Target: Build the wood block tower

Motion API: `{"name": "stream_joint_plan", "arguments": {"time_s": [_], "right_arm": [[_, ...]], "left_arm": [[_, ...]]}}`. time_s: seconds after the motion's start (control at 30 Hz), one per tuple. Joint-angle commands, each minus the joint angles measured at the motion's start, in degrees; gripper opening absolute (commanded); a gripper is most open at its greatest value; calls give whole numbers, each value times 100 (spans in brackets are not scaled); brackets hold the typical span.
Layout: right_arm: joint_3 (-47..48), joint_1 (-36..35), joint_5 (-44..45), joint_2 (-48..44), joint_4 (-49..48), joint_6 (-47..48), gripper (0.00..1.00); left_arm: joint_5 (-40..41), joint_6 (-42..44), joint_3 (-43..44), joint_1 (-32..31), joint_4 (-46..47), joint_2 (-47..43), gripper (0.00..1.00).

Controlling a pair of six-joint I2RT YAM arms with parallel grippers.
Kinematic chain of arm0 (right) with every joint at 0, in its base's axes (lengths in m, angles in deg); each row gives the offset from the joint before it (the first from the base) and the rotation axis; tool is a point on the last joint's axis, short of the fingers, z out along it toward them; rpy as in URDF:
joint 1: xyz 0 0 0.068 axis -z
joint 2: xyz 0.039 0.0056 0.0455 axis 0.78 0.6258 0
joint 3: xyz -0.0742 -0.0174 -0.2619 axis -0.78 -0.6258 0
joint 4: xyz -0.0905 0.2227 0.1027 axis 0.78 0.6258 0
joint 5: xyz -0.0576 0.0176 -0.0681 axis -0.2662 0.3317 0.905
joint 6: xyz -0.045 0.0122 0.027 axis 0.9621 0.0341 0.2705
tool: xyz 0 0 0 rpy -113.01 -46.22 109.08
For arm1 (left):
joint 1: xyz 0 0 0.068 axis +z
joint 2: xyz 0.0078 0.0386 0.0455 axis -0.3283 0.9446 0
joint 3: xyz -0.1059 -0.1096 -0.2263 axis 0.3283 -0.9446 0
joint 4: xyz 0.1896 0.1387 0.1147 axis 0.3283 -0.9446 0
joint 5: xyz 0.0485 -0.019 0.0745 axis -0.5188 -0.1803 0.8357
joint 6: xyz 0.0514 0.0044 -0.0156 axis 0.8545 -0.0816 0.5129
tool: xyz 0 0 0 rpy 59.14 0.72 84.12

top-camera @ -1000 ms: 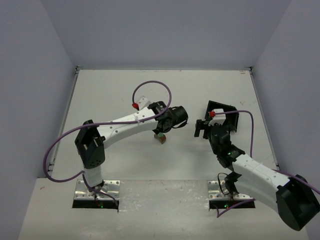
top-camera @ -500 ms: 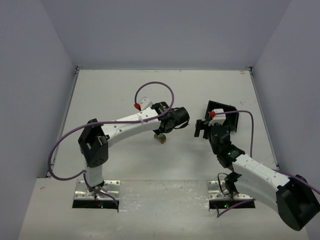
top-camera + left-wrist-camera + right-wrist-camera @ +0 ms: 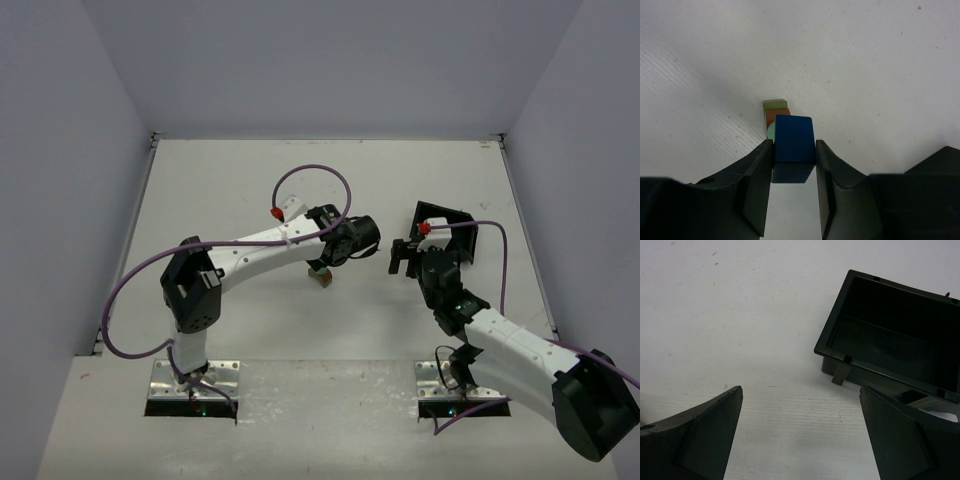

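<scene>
While the left gripper (image 3: 794, 162) clamps a blue block (image 3: 794, 136), the right gripper (image 3: 800, 410) has fingers apart.
Just beyond the left fingertips, the block stack (image 3: 775, 112); beyond the right, the tray (image 3: 836, 320).

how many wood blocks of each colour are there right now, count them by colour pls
blue wooden block: 1
mint-green wooden cylinder: 1
brown-orange wooden block: 1
olive wooden block: 1
Total: 4
</scene>
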Motion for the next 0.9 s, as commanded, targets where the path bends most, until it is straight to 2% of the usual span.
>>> {"name": "stream_joint_plan", "arguments": {"time_s": [0.0,0.87], "right_arm": [[-10,-1,185,-81,-285,-66,99],[-19,-5,260,-90,-285,-79,99]], "left_arm": [[66,-64,241,-77,-44,0,10],[94,-37,277,-73,-44,114,16]]}}
